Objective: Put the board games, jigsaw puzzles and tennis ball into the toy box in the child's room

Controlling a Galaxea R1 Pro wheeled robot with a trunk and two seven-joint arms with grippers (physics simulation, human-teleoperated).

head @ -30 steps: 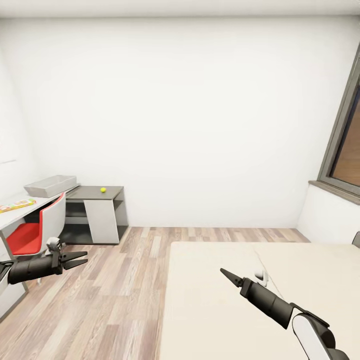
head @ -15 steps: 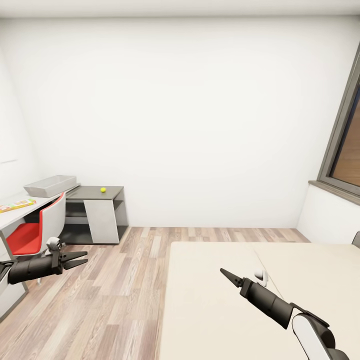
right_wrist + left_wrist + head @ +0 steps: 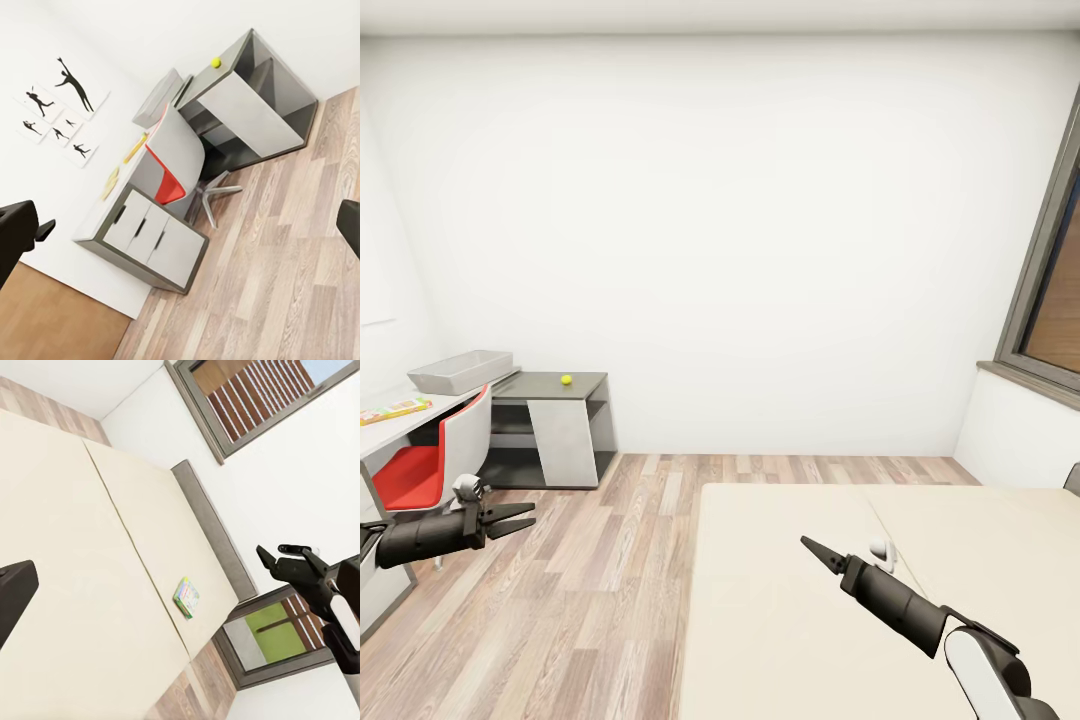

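- At the far left of the head view, a flat colourful box (image 3: 395,408) lies on the white surface (image 3: 400,425); whether it is a game or a puzzle is too small to tell. A careless reach could slide it off the edge.
- Just right of it, the grey toy box (image 3: 460,371) sits further back on the same surface. Its walls are low and flared, so a game dropped at an angle may catch the rim and tip out.
- The red chair (image 3: 435,460) stands in front of that surface, so I judge it could block the base or snag an arm on approach.
- The tennis ball (image 3: 566,380) rests on the lower dark section, apart from the toy box. Being round, it will likely roll away if nudged.
- In the lower left, the left gripper (image 3: 520,519) hovers over the floor, jaws parted and empty.
- In the lower right, the right gripper (image 3: 812,549) is above the bed (image 3: 780,600); I cannot tell how its jaws stand, and nothing is seen in them.
- In the left wrist view, a board game (image 3: 186,597) lies near the bed's edge by the headboard; a poor grip could push it off.
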